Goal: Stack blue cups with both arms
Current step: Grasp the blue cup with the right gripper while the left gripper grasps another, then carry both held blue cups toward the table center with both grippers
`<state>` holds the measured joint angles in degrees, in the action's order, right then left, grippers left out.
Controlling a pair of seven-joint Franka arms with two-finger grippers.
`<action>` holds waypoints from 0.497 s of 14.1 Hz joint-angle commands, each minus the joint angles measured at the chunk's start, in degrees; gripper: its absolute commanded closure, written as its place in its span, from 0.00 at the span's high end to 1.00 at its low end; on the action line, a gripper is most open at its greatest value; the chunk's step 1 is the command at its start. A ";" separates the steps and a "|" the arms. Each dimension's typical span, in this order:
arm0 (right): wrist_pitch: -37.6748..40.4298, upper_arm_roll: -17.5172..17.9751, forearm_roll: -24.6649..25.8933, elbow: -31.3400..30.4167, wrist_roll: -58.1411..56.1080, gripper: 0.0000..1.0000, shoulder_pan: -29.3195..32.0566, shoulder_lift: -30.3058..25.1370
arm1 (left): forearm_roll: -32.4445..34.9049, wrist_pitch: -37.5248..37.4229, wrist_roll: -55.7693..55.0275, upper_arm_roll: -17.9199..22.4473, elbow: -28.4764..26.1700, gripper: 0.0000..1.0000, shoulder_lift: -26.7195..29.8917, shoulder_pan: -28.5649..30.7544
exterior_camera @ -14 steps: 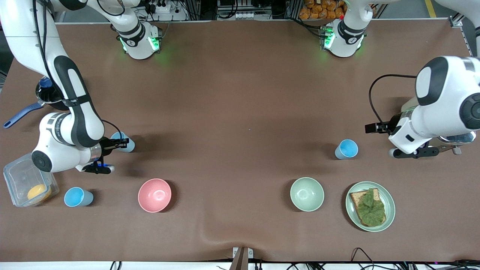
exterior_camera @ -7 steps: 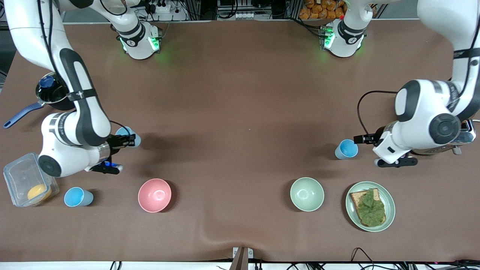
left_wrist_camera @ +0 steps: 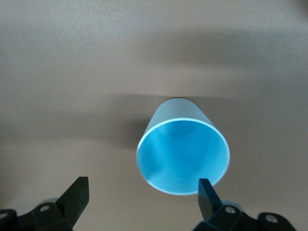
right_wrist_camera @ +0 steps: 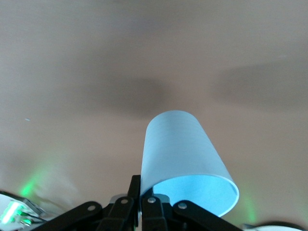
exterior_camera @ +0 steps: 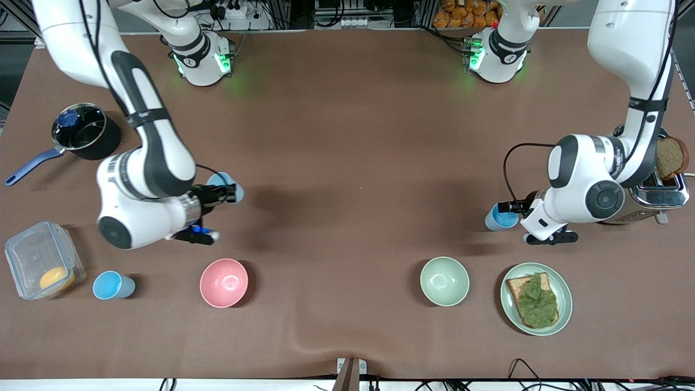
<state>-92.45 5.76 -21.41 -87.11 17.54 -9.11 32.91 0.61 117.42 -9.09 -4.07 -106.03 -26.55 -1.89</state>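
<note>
Listing from the front camera's edge of the table (exterior_camera: 347, 136) outward: one blue cup (exterior_camera: 112, 285) stands upright and ungripped beside the pink bowl (exterior_camera: 223, 282), toward the right arm's end, with one pale green bowl (exterior_camera: 444, 281) and one plate of toast (exterior_camera: 536, 298) in the same row. Next, the left gripper (left_wrist_camera: 142, 195) has its fingers (left_wrist_camera: 207, 192) spread apart above a second upright cup (exterior_camera: 498, 218), not yet around it; the cup's mouth faces up and lies beyond the fingertips, with one finger over its rim and the other well clear of it, so reaching the cup appears to be the pending move. Then the right gripper (exterior_camera: 223, 193) holds a third cup (right_wrist_camera: 185, 161), its fingers (right_wrist_camera: 144, 202) clenched on the wall at the rim, over bare table. Count: three cups, two bowls, two arms; one saucepan (exterior_camera: 84, 133), one clear container (exterior_camera: 40, 266), one toaster (exterior_camera: 659, 187).
</note>
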 commanded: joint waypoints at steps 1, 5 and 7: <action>-6.74 -0.14 -5.10 -0.43 4.34 0.00 -4.93 0.84 | -0.17 0.87 -0.22 0.11 1.08 1.00 -1.48 0.31; -18.79 -0.14 -9.42 -0.43 11.45 0.00 -13.28 3.82 | 1.57 1.67 -0.31 0.29 3.80 0.52 -5.35 0.05; -24.41 -0.14 -10.84 -0.52 14.17 0.00 -16.45 5.32 | 2.02 1.67 -0.48 0.29 3.64 0.11 -5.62 -0.13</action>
<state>-112.98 6.08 -30.27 -87.86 28.81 -22.83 36.93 1.23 119.10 -9.09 -3.89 -103.92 -30.79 -1.63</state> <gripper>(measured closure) 0.960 0.282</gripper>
